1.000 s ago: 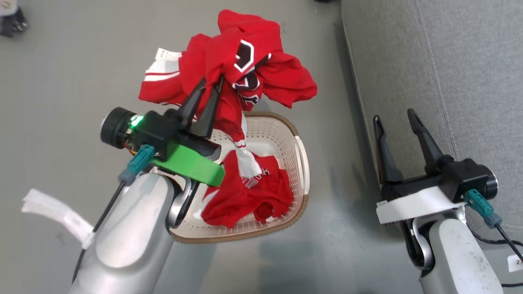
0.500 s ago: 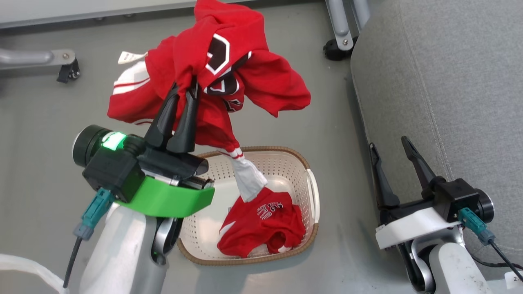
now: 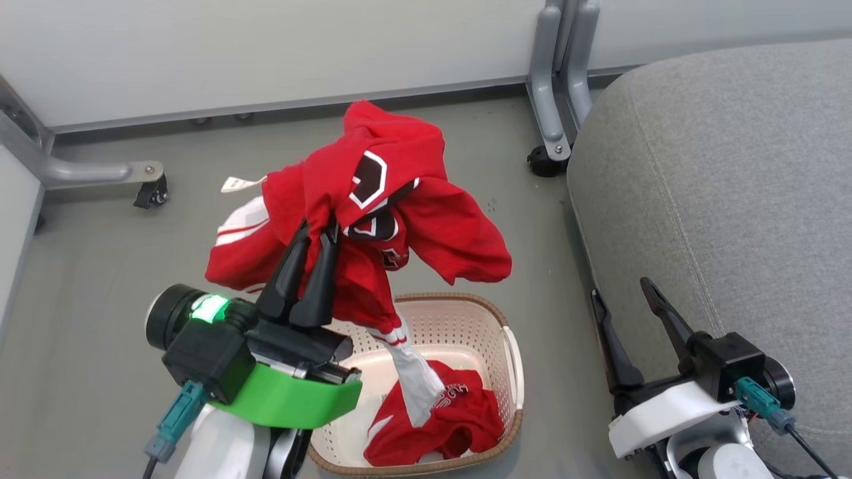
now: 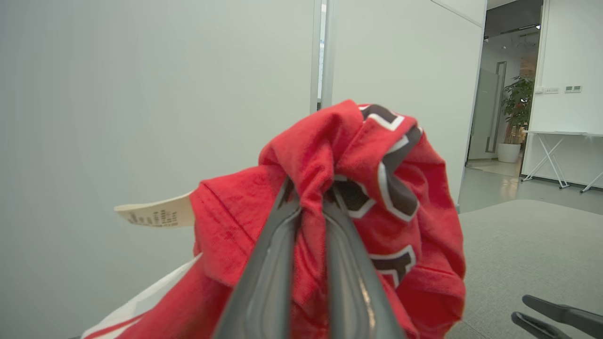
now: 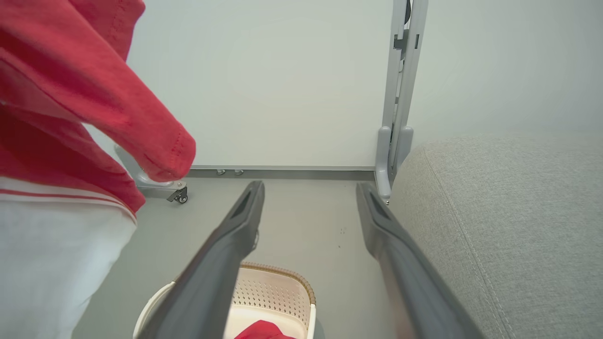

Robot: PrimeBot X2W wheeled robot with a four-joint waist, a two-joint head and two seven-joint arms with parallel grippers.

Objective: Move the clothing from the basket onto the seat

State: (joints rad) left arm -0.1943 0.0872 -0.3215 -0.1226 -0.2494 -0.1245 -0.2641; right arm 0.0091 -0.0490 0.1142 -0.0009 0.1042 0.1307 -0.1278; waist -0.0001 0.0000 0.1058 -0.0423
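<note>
Grey floor [image 3: 100, 279] runs back to a pale wall panel [image 3: 266, 46]. At the left, the left gripper [image 3: 318, 233] is pinched tight on a bunched red jersey [image 3: 426, 219], which is lifted above the basket [image 3: 476, 303]. The jersey's long axis hangs roughly vertical, black-and-white emblem uppermost, and its white, red-striped end trails down into the basket. A second red garment [image 3: 466, 422] with white lettering lies crumpled in the basket's near end. Further right, the right gripper [image 3: 620, 290] stands wide and empty, just beside the grey sofa seat [image 3: 719, 199].
</note>
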